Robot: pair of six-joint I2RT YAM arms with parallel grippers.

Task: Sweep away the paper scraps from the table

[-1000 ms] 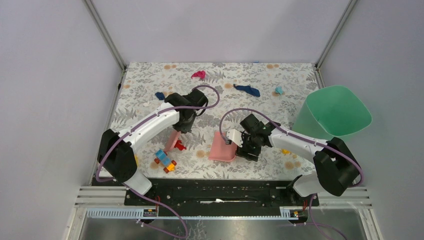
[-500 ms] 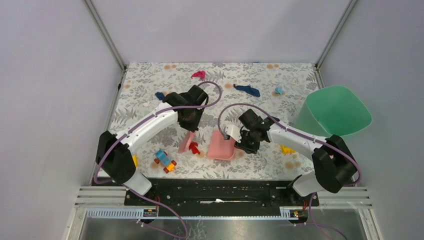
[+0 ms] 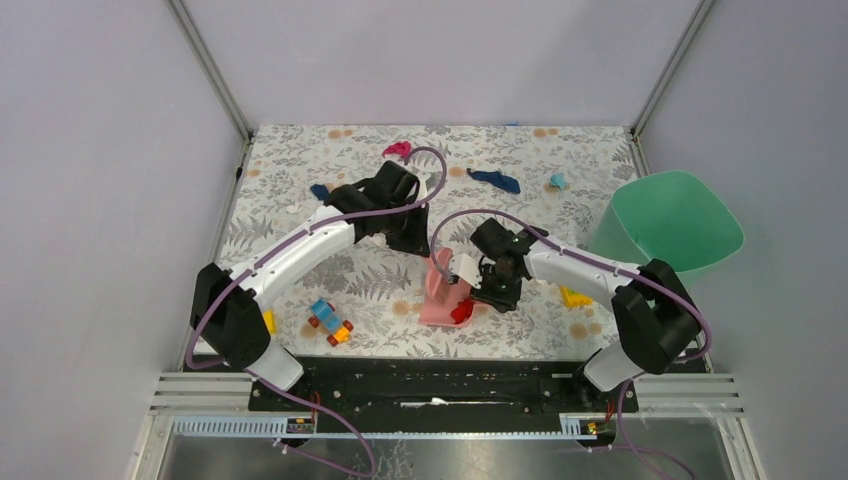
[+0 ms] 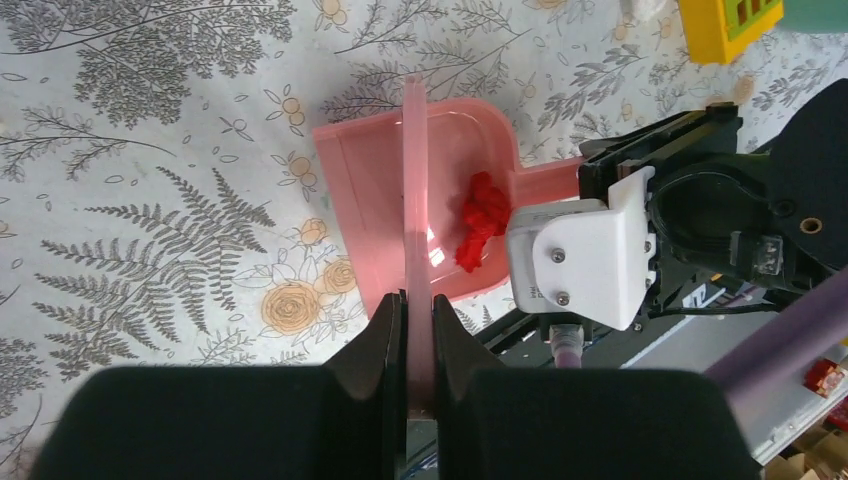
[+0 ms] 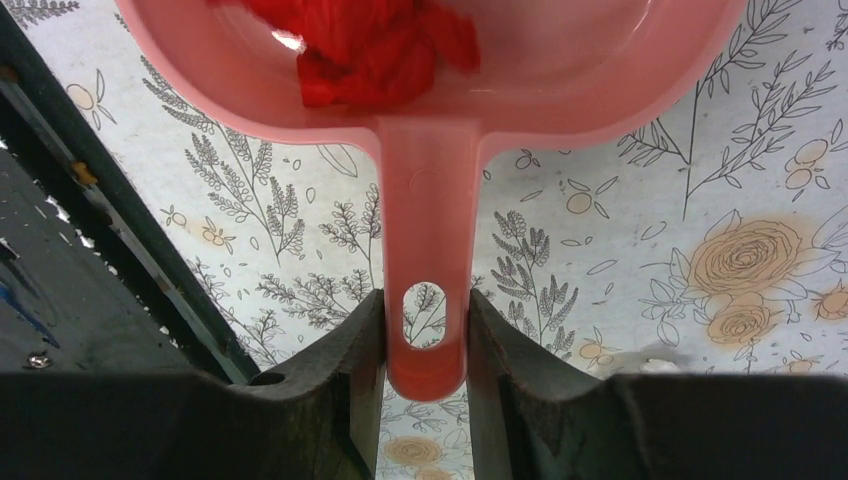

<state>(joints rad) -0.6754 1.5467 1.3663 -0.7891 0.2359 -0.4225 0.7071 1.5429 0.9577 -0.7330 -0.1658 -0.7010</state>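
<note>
The pink dustpan (image 3: 438, 288) lies on the table (image 3: 300, 215) in front of the arms, and a red crumpled paper scrap (image 3: 462, 313) sits inside it. My right gripper (image 5: 425, 330) is shut on the dustpan's handle (image 5: 425, 240); the red scrap (image 5: 375, 45) shows in the pan above it. My left gripper (image 4: 418, 300) is shut on a thin pink scraper (image 4: 416, 180), which stands edge-on across the dustpan (image 4: 370, 180) beside the red scrap (image 4: 482, 215). More paper scraps lie at the back: magenta (image 3: 397, 150), dark blue (image 3: 495, 179), teal (image 3: 557, 181).
A green bin (image 3: 675, 220) stands at the table's right edge. Toy bricks (image 3: 330, 322) lie near the front left, and a yellow block (image 3: 574, 297) sits under the right arm. A small dark blue scrap (image 3: 319, 190) lies behind the left arm.
The left gripper has carried the scraper rightward, pushing the red scrap into the dustpan. The right gripper has closed on the dustpan handle, and the pan is still in about the same place.
</note>
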